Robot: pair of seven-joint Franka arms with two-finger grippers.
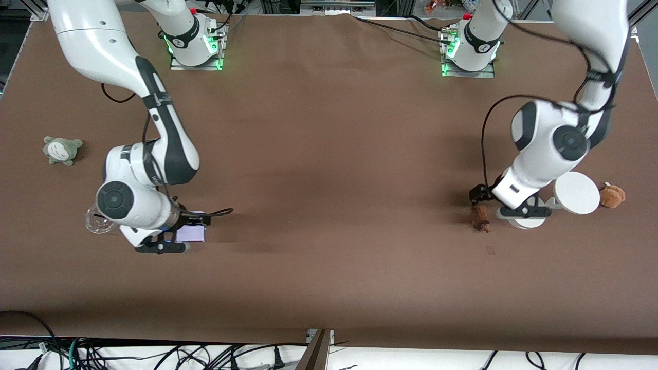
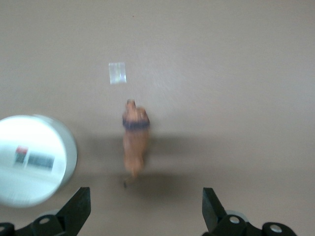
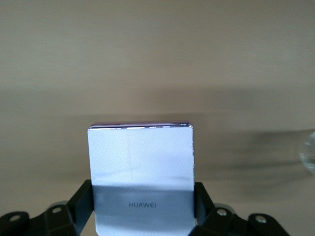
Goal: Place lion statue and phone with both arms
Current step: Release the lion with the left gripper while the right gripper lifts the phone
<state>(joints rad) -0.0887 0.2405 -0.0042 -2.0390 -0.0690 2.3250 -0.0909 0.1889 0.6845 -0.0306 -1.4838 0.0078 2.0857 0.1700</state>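
The lion statue [image 1: 481, 218], a tiny orange-brown figurine with a dark band, lies on the brown table toward the left arm's end. In the left wrist view it [image 2: 135, 140] lies just ahead of the fingertips, not between them. My left gripper [image 1: 501, 203] [image 2: 145, 211] is open and empty, well above the table beside the statue. My right gripper [image 1: 169, 239] [image 3: 142, 206] is shut on the pale lavender phone [image 1: 191, 233] [image 3: 141, 172], low over the table toward the right arm's end.
A white round-based stand with a disc [image 1: 577, 192] [image 2: 32, 160] is beside the left gripper, with a brown plush [image 1: 611, 196] next to it. A clear glass [image 1: 97, 222] [image 3: 309, 152] sits by the right wrist. A grey-green plush [image 1: 62, 150] lies farther off. A small tape mark [image 1: 490, 250] [image 2: 117, 73] is near the statue.
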